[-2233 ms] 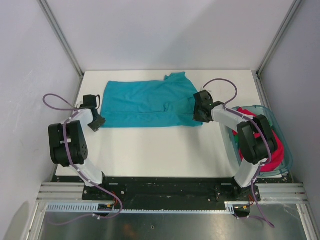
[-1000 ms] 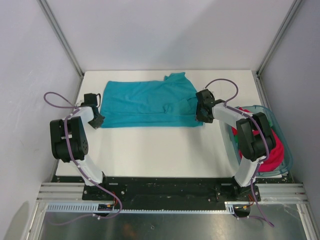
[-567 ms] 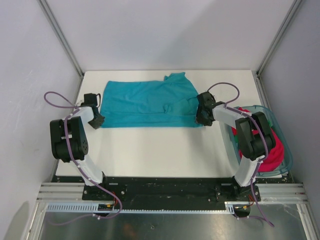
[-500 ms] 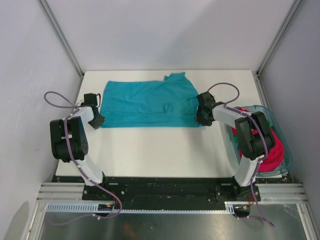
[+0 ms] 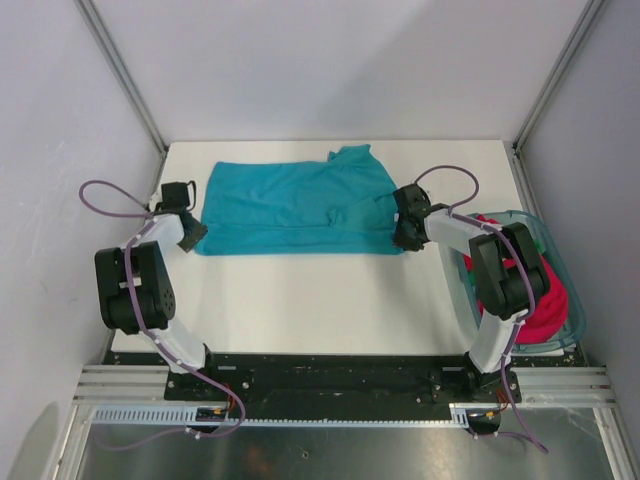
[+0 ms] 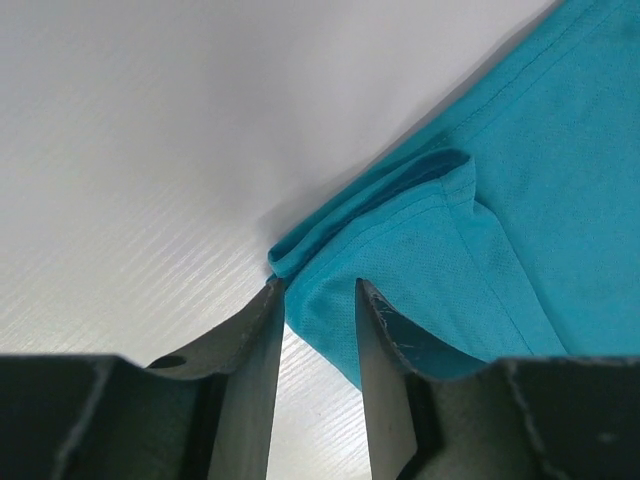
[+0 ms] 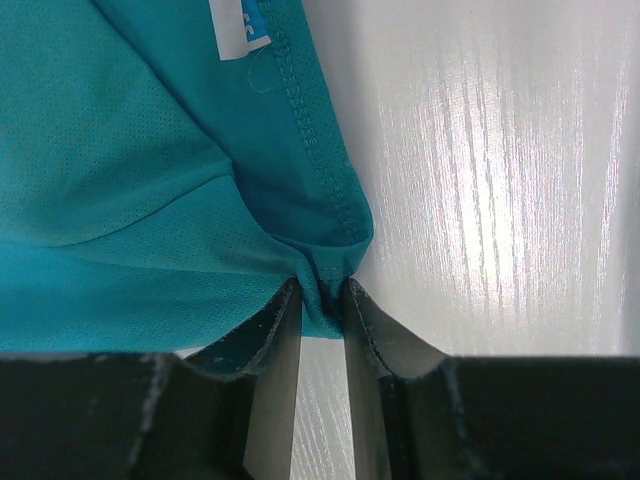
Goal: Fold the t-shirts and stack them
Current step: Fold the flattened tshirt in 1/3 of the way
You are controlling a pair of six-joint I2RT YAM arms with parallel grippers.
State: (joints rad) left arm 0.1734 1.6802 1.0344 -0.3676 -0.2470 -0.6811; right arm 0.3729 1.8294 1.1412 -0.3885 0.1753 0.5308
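A teal-blue t-shirt (image 5: pixel 295 205) lies spread flat at the back of the white table. My left gripper (image 5: pixel 191 234) is at its near-left corner. In the left wrist view the gripper (image 6: pixel 318 285) is a little open, and the folded corner of the cloth (image 6: pixel 400 215) lies between its tips, unpinched. My right gripper (image 5: pixel 401 238) is at the near-right corner. In the right wrist view it (image 7: pixel 322 285) is shut on the bunched teal hem (image 7: pixel 330 235). A magenta-red t-shirt (image 5: pixel 542 318) lies crumpled in the basket. Some green cloth shows there too.
A translucent teal plastic basket (image 5: pixel 571 292) sits at the table's right edge, beside the right arm. Bare white table (image 5: pixel 300 300) spreads between the shirt and the arm bases. Grey walls with metal posts enclose the back and sides.
The left arm has shifted a little back and its gripper has settled at the shirt's near-left corner. The right gripper has come down and closed on the near-right corner.
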